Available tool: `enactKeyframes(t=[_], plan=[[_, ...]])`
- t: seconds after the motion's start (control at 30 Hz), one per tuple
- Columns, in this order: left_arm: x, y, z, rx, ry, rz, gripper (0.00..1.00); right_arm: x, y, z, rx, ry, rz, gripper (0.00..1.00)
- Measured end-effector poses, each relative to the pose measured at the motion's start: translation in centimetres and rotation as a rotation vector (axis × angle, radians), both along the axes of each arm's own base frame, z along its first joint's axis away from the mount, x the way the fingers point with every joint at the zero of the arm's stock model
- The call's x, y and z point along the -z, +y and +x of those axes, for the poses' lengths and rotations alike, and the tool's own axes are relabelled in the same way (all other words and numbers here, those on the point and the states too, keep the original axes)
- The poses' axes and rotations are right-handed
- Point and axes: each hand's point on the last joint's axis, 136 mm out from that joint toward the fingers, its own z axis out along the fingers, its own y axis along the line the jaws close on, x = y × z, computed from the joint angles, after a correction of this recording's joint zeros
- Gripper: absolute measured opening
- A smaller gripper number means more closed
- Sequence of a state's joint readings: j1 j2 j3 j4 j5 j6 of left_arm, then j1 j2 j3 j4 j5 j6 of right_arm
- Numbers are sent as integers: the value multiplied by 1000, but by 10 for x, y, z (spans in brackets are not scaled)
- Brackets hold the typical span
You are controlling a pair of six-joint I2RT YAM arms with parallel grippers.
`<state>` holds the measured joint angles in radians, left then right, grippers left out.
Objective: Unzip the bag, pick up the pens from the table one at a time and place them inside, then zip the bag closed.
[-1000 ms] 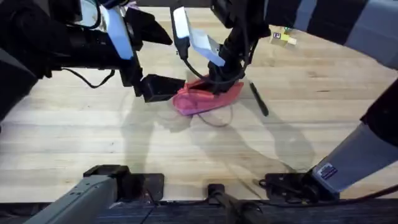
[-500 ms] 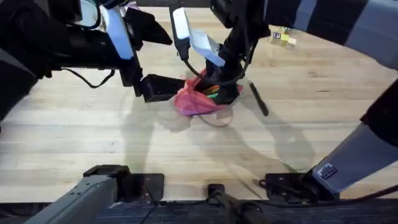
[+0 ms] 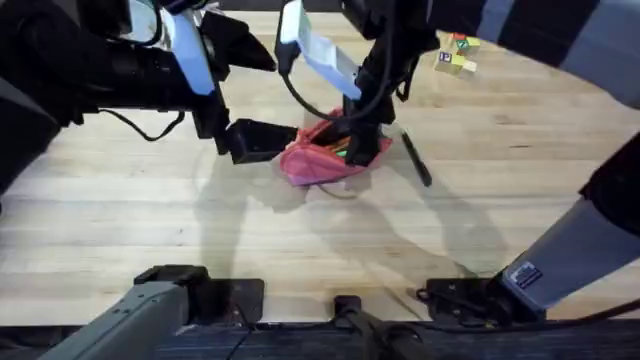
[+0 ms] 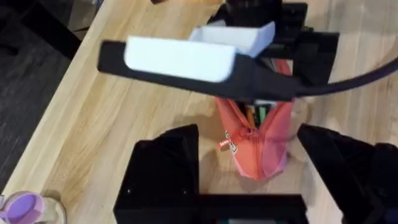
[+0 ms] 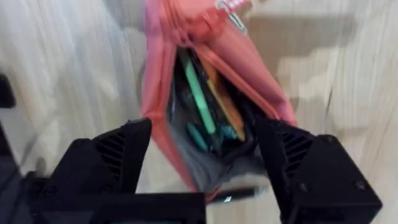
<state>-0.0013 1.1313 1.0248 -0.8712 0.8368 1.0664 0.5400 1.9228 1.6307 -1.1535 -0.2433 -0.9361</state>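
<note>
Light wooden plank table [image 3: 120, 230] w/ visible grain: left gripper [image 4: 249, 180], fingers wide apart & holding nothing, is high up beside the left end of the pink soft fabric pouch [image 3: 325, 158] near centre. Right gripper [image 5: 205, 155] hangs over the unzipped pouch, fingers spread & empty, w/ green & orange pens [image 5: 208, 102] inside; one dark slim pen [image 3: 416, 160] lies just right of the pouch.

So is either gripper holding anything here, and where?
Nothing is held. The left gripper is open high up beside one end of the bag; the right gripper is open over its unzipped mouth.
</note>
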Motion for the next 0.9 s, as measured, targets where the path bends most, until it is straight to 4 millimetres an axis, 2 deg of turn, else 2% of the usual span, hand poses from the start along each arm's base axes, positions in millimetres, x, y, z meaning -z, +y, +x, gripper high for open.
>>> enactKeyframes(t=[0.27,0.37,0.63,0.9], plan=[[-1,0,1,0,-7,0,993,-22,-9,8,98,-26,-60,996],[-1,0,1,0,-8,0,992,-39,-25,6,130,-59,-84,996],[-2,0,3,0,-19,0,993,-75,-65,20,257,-158,-72,996],[-2,0,4,0,-23,0,993,-82,-113,42,520,-145,-56,996]])
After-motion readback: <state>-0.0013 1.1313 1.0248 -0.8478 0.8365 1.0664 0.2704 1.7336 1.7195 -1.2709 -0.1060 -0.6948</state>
